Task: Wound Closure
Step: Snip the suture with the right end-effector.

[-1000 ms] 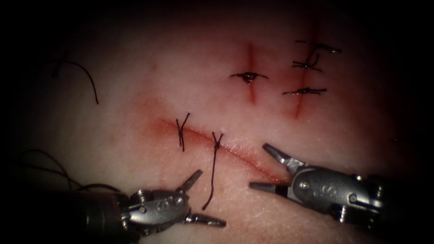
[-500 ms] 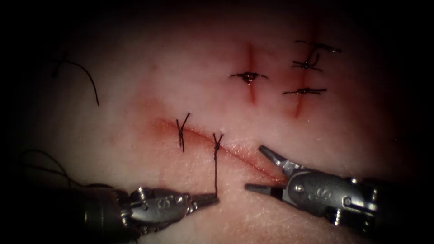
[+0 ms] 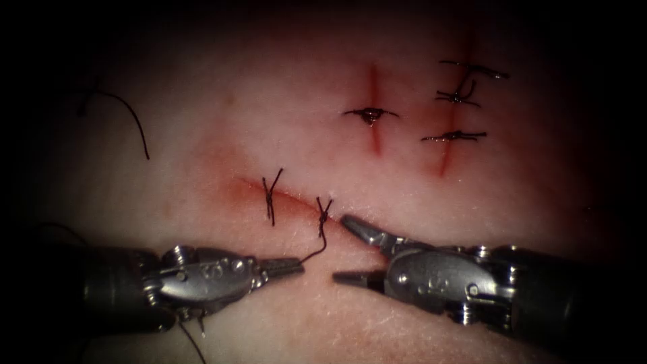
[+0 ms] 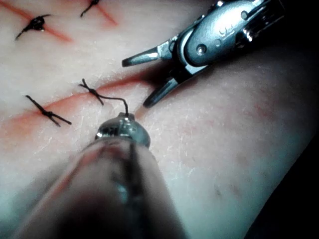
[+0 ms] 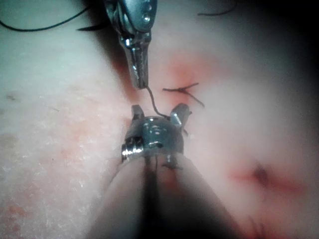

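Observation:
A slanting cut [image 3: 367, 237] in the tissue [image 3: 222, 101] carries two knotted stitches [image 3: 271, 195]. From the right one's knot [image 3: 323, 210] a dark thread tail [image 3: 319, 246] curls down to my left tool [image 3: 296, 266], which lies low on the left of the cut, jaws shut on the tail's end. The left wrist view has the same grip [image 4: 125, 117] on the tail [image 4: 115, 100]. My right tool [image 3: 339, 248] lies over the cut's right end with its jaws open wide on either side of the tail, holding nothing; its own view [image 5: 158, 112] has the thread [image 5: 153, 102] between the fingers.
Two short cuts at the upper right hold tied stitches [image 3: 371, 113] [image 3: 455, 135]. A loose thread [image 3: 131, 118] lies at the far left and another strand [image 3: 192, 340] trails under the left tool.
The left jaws shut on the thread tail, then moved up and left, so the tail now curls slack. The right tool slid left toward the tail.

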Motion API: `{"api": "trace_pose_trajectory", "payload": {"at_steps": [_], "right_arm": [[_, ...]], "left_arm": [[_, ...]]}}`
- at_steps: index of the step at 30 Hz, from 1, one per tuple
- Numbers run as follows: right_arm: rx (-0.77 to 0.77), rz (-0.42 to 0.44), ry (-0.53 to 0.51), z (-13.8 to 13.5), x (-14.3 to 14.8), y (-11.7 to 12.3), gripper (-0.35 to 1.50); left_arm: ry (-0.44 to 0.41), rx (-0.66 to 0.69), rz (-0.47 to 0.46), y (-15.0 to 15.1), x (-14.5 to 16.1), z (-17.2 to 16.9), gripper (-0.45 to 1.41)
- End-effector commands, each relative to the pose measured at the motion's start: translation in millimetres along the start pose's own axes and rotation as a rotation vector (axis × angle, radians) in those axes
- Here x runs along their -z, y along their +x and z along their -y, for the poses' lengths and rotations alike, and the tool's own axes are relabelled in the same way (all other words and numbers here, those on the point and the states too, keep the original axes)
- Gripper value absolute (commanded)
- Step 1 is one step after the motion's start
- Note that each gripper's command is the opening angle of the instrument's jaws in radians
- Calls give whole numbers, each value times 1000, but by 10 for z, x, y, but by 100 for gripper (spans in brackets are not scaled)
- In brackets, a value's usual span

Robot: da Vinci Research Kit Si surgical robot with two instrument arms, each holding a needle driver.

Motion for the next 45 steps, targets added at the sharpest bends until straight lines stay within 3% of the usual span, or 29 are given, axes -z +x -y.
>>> {"api": "trace_pose_trajectory", "payload": {"at_steps": [1,10,19,35,37,38,39,40,41,45], "right_arm": [[17,-19,-9,2,-20,4,140],[60,-65,-27,21,-63,-3,141],[88,-102,-67,22,-76,7,138],[119,-101,-51,29,-109,-13,131],[122,-93,-58,31,-108,-16,115],[122,-83,-63,32,-108,-17,94],[111,-73,-67,33,-107,-18,44],[100,-53,-56,33,-106,-18,-23],[100,-38,-49,33,-106,-18,-35],[95,-29,-49,35,-105,-18,-35]], "left_arm": [[-1,-4,2,-2,-5,-3,-45],[-1,-16,8,4,3,-6,-45],[0,-23,8,3,2,-6,-45],[4,-43,9,0,3,-10,-45],[5,-43,9,0,3,-10,-45],[6,-43,9,-1,3,-11,-45],[6,-43,9,-1,3,-11,-45],[7,-43,9,-1,3,-12,-45],[7,-49,10,-1,3,-12,-45],[7,-49,10,-2,5,-13,-45]]}}
